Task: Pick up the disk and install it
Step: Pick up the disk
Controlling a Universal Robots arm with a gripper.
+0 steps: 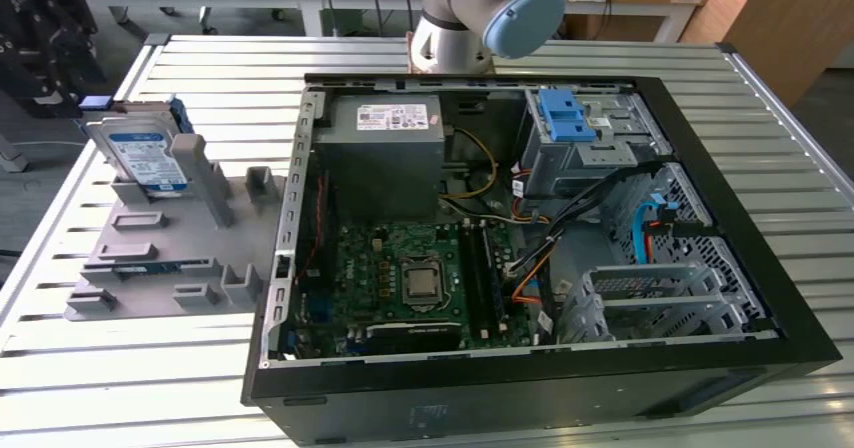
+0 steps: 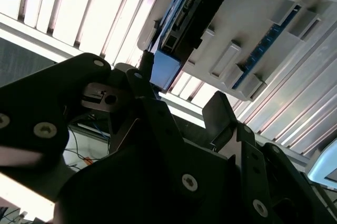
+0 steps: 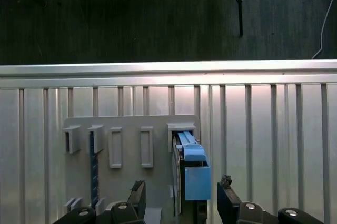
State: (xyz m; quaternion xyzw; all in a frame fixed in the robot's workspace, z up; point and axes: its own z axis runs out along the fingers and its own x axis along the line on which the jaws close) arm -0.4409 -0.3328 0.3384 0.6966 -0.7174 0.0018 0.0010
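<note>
Nothing of the task is done yet. The disk [image 1: 144, 158] stands on edge in the grey holder rack [image 1: 147, 268] near the slatted table's [image 1: 787, 128] left edge, and the gripper [image 3: 181, 192] hangs spread, one finger on either side of the disk and apart from it. Further right, the open computer case [image 1: 534, 398] has a metal drive cage [image 1: 654, 293] that looks empty, so I judge that grasping, carrying and fitting are all left. The gripper's body is cut off in both wrist views, and which bay the disk belongs in is hard to tell.

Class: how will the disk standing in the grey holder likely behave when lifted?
The disk looks like a flat metal slab, so probably stiff and heavy for its size. Standing on edge in the holder, it might tip if nudged sideways. Its blue plastic end may be slippery for the open gripper.
</note>
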